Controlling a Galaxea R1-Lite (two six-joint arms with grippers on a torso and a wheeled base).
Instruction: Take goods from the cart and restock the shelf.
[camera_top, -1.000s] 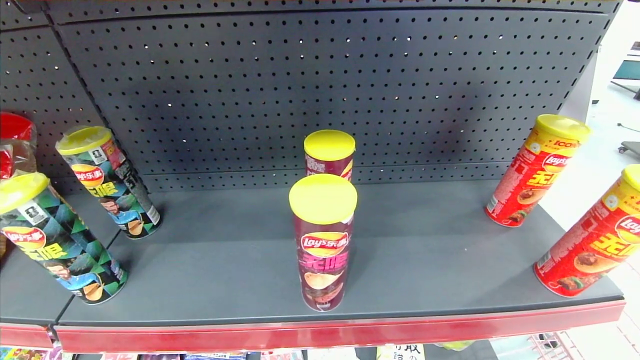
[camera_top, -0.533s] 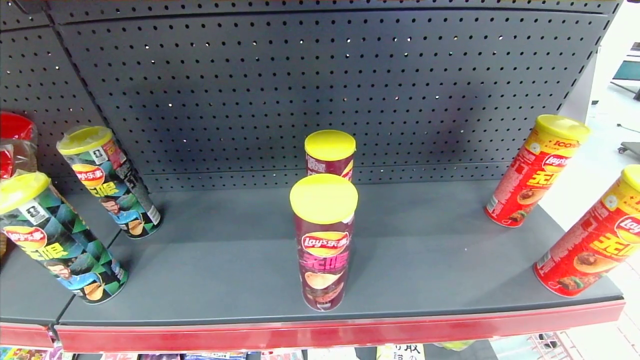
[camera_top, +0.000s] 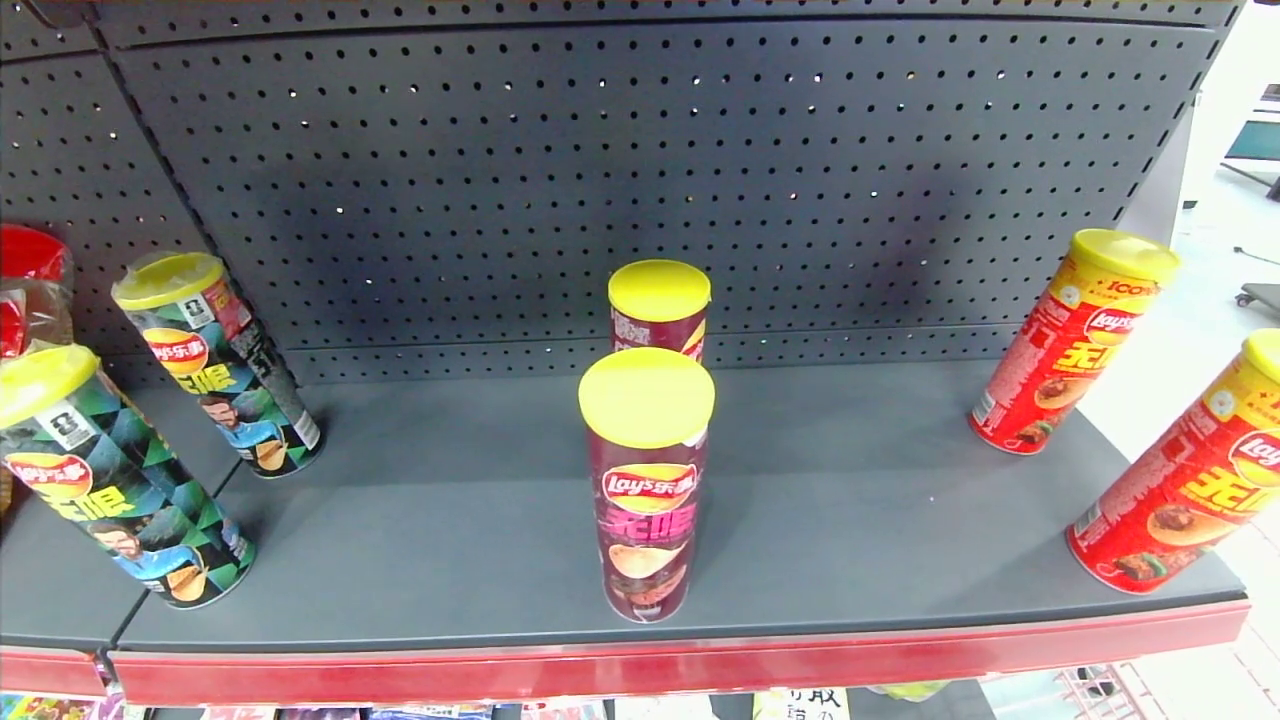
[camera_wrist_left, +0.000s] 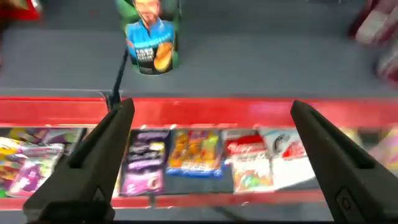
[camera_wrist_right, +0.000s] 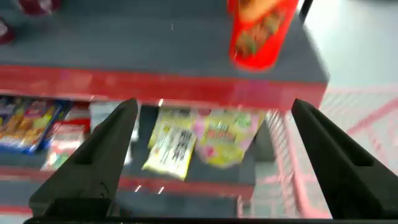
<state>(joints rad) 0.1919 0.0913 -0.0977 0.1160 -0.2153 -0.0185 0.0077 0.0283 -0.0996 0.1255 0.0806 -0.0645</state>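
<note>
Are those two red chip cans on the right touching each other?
Apart. The head view shows bare shelf between the rear red can and the front red can.

A pale floor (camera_top: 1195, 320) shows at right — a dark wheeled foot (camera_top: 1260, 293) rests on it. Farther back stands a teal panel (camera_top: 1258, 140).

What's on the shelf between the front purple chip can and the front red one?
Nothing. In the head view, bare grey shelf stretches from the front purple can to the front red can.
</note>
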